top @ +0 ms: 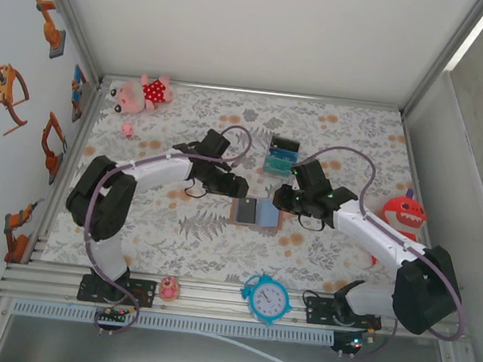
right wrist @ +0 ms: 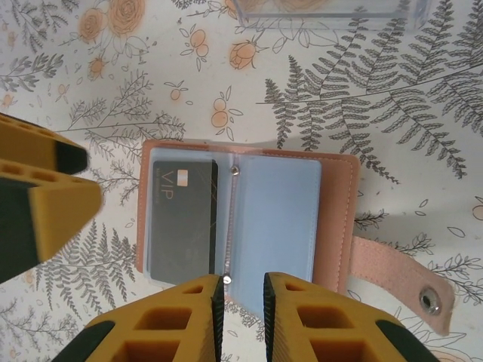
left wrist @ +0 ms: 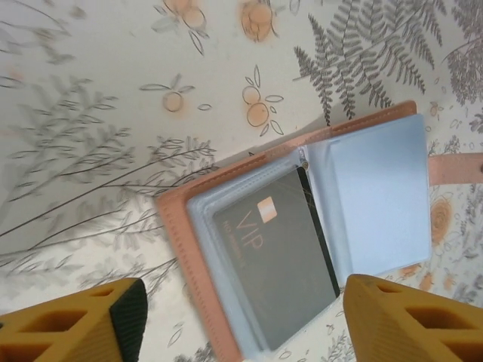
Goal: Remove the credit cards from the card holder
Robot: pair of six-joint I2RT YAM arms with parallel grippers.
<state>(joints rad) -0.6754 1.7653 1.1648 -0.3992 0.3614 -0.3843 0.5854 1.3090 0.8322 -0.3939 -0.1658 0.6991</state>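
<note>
Left gripper (left wrist: 243,302) released, fingers spread wide above the open card holder (left wrist: 377,188), right gripper (right wrist: 241,290) nearly clenched at holder's one o'clock edge, grip unclear, holder flat on table (top: 342,131), dark VIP card (right wrist: 183,219) in nine o'clock pocket

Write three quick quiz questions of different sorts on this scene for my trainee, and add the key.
1. True or false: the card holder is folded shut.
2. Which word is printed on the dark card in its pocket? A) VIP B) GOLD C) BANK
3. Fill in the blank: in the left wrist view, the left tool hangs over the card holder with its fingers wide ____.

Key: 1 false, it lies open; 2 A; 3 open.
</note>
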